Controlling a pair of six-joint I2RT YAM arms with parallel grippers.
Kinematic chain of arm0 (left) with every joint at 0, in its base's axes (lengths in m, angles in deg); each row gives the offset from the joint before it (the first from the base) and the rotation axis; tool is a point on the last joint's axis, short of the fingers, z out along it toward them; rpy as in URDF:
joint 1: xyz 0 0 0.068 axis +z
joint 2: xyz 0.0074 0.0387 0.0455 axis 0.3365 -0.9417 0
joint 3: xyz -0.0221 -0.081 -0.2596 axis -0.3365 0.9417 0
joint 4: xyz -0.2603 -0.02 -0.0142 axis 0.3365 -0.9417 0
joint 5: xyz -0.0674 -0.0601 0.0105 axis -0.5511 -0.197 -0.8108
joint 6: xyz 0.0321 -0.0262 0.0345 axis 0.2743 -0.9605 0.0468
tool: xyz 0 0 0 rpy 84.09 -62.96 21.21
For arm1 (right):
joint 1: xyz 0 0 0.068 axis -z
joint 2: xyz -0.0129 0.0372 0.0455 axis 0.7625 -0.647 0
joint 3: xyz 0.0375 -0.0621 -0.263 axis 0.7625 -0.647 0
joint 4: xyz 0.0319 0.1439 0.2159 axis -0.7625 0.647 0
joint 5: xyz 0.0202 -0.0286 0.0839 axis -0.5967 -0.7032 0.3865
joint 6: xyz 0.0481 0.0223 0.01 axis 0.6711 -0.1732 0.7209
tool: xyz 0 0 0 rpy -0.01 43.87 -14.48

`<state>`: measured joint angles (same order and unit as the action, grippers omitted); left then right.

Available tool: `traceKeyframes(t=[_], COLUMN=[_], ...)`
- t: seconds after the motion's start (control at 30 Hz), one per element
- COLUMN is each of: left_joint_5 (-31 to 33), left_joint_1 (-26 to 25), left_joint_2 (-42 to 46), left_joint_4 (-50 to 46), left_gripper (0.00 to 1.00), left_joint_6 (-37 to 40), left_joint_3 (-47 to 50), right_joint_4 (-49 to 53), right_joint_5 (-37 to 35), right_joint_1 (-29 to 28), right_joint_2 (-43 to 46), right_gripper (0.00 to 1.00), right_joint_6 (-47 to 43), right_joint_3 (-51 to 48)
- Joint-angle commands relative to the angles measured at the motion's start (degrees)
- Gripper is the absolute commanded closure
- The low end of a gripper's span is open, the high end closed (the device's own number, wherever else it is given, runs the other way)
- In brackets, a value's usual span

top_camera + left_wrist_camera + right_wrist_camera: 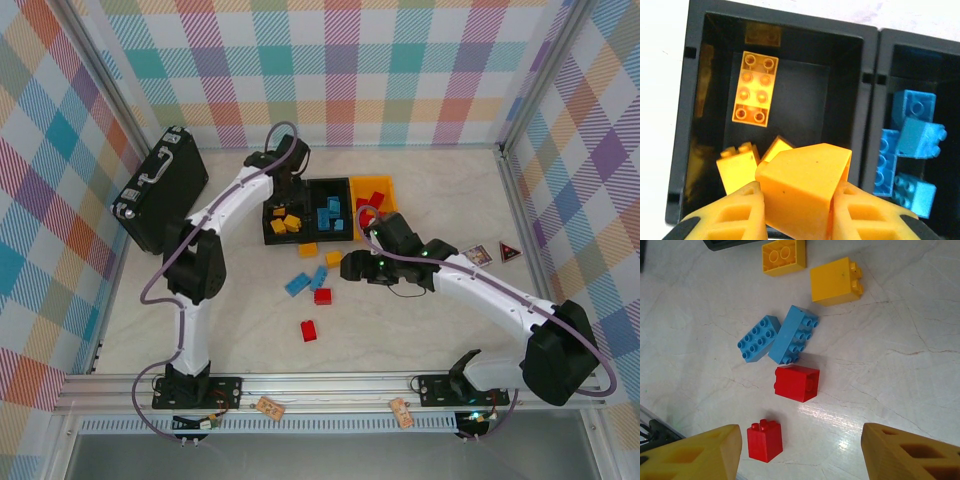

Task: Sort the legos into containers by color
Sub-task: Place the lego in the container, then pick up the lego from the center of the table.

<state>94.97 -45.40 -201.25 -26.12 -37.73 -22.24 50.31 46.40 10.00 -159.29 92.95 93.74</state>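
My left gripper is shut on a yellow-orange lego and holds it over the left black container, where other yellow legos lie. In the top view the left gripper hangs above that container. The middle black container holds blue legos, and the yellow-orange container holds red ones. My right gripper stands open above the table, its jaws wide apart. A red lego sits near its left finger, and a second red lego lies just beyond.
Two blue legos and two yellow ones lie loose on the table past the red pair. A black briefcase leans at the far left. Two small cards lie to the right, beside the right arm.
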Motion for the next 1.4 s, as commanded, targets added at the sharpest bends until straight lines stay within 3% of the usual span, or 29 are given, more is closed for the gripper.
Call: traceKeyframes(t=[0.0,0.2,0.4,0.57,1.0,1.37], left_joint_5=[-0.2,-0.2,0.0,-1.7,-5.9,-8.0], left_joint_1=[1.0,1.8,2.1,2.0,-1.7,-7.3], left_joint_2=[-4.5,-9.5,-9.7,-7.4,8.5,16.6], left_joint_4=[-4.0,-5.8,-5.8,-5.2,2.4,5.1], left_gripper=[0.73,0.69,0.5,0.43,0.41,0.38], left_joint_6=[1.3,0.9,0.3,0.0,-0.2,-2.4], left_joint_3=[-5.9,-9.7,-9.8,-8.6,11.5,21.5], right_joint_4=[1.0,1.1,1.1,1.2,2.2,4.4], right_joint_5=[-0.9,-1.1,-1.2,-1.3,-2.9,-5.5], right_joint_1=[0.4,0.4,0.4,0.4,0.5,1.1], right_joint_2=[0.7,0.5,0.6,0.7,3.3,6.1], right_gripper=[0.35,0.35,0.35,0.35,0.35,0.34], right_joint_6=[-0.1,0.0,-0.3,-0.6,-0.6,-0.4], right_joint_3=[1.2,1.0,0.9,0.8,-0.6,-2.4])
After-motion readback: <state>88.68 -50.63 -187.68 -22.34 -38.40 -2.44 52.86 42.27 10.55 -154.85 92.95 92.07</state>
